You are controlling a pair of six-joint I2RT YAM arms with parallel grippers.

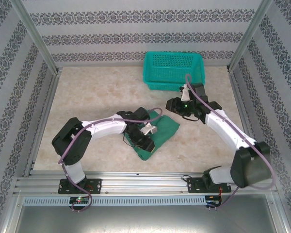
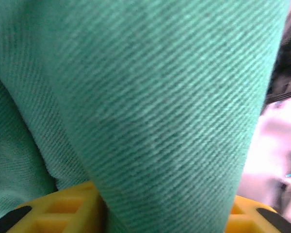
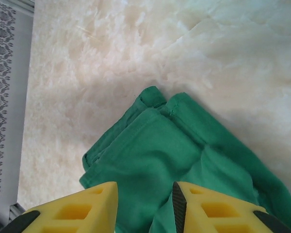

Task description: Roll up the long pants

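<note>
Pants point(image 1: 166, 127), top cam: folded bundle mid-table point(image 1: 97, 92), well apart from the basket point(image 1: 174, 70) at the back. Left gripper point(image 1: 144, 137) sits down on the bundle. Right gripper point(image 1: 177, 105) hangs near its far right corner.

Left wrist cam: thick fold of pants point(image 2: 160, 97) runs btwn the yellow fingers point(image 2: 63, 213), touching both, so it's clamped on cloth.

Right wrist cam: right gripper point(image 3: 145, 213) has a narrow gap w/ nothing in it, above the edge of the pants point(image 3: 150, 155). Bare table point(image 3: 208, 48) beyond.
</note>
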